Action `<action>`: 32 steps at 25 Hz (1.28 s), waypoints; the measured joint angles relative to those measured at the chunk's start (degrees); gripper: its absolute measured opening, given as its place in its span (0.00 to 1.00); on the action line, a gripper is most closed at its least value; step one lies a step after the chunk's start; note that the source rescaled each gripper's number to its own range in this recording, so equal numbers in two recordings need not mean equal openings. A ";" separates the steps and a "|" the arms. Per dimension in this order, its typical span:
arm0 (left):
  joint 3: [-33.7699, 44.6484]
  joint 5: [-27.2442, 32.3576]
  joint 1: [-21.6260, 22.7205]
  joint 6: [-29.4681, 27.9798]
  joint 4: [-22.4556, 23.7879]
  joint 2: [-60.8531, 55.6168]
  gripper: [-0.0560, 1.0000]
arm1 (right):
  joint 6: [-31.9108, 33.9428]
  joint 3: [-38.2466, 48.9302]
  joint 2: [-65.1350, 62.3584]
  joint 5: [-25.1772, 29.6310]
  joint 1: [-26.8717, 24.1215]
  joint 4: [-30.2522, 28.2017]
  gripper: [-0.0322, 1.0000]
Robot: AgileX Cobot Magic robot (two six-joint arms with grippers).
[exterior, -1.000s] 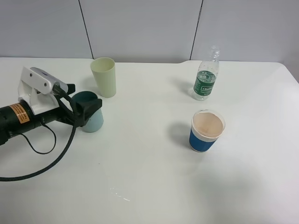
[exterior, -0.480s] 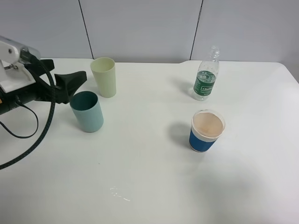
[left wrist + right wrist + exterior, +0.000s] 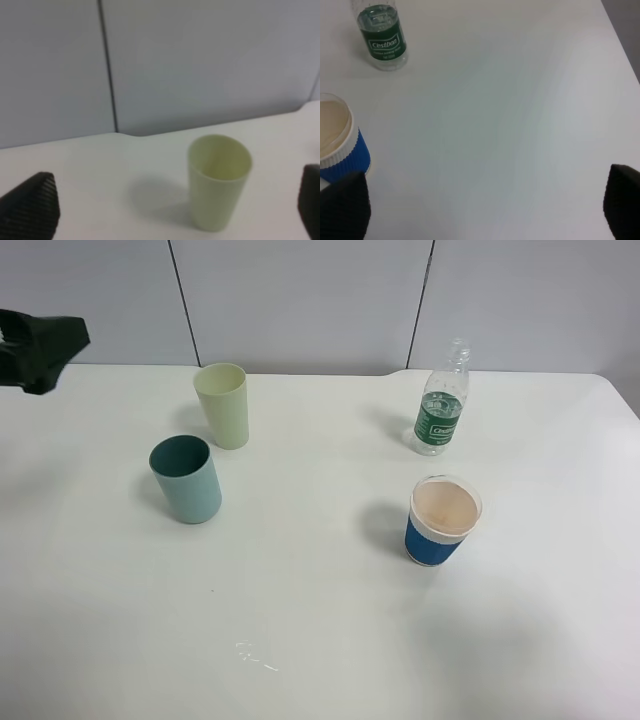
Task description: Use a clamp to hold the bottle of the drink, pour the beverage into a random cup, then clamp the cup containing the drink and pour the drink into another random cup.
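My left claw (image 3: 40,350) has pulled back from the teal cup (image 3: 186,479) it was around a second ago and now sits at the far left edge of the overhead view, off the table (image 3: 320,620). Its fingers are spread wide apart with nothing between them; in its own camera the two tips frame the yellow-green cup (image 3: 218,181) from a distance.

The bottle (image 3: 441,400) stands upright near the back right of the table, green label facing me. The teal cup stands upright on the left side, free of any grip, with the yellow-green cup just behind it, upright and close but not touching. I cannot tell whether either holds liquid.

The blue cup with a white rim (image 3: 441,521) stands in front of the bottle, well apart from it.

My right claw (image 3: 480,210) shows only in its own camera, fingers spread wide and empty, hovering above the table with the blue cup beside one fingertip.
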 joint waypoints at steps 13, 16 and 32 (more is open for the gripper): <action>-12.17 32.60 -2.15 13.80 -7.59 -13.68 0.89 | 0.00 0.00 0.00 0.00 0.00 0.00 0.85; -14.76 40.43 -3.80 20.95 -12.24 -15.20 0.89 | 0.00 0.00 0.00 0.00 0.00 0.00 0.85; -18.07 65.82 -4.45 33.04 -23.80 -30.87 0.89 | 0.00 0.00 0.00 0.00 0.00 0.00 0.85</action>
